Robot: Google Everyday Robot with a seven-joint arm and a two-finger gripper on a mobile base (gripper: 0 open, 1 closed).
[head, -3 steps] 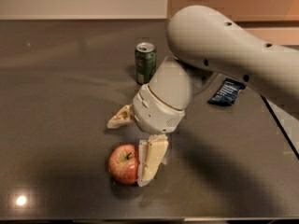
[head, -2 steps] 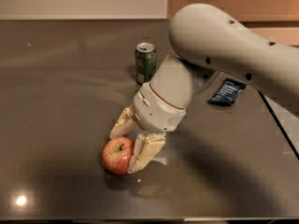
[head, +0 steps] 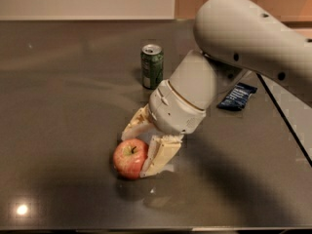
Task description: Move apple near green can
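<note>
The red apple (head: 129, 158), with yellowish patches and a short dark stem, sits low on the dark table (head: 58, 106), front centre. My gripper (head: 137, 153) comes down from the upper right, with one cream finger (head: 138, 126) behind the apple and the other (head: 159, 156) against its right side. The fingers hold the apple between them. The green can (head: 152, 66) stands upright further back, about two can heights beyond the apple and clear of the gripper.
A flat dark blue snack packet (head: 237, 96) lies right of the can, partly behind my white arm (head: 243, 38). The table's right edge (head: 285, 118) runs diagonally, with pale floor beyond. A wall lies behind the table's far edge.
The fingers have closed in from a wide spread onto the apple. The apple and the gripper have shifted a little toward the can.
</note>
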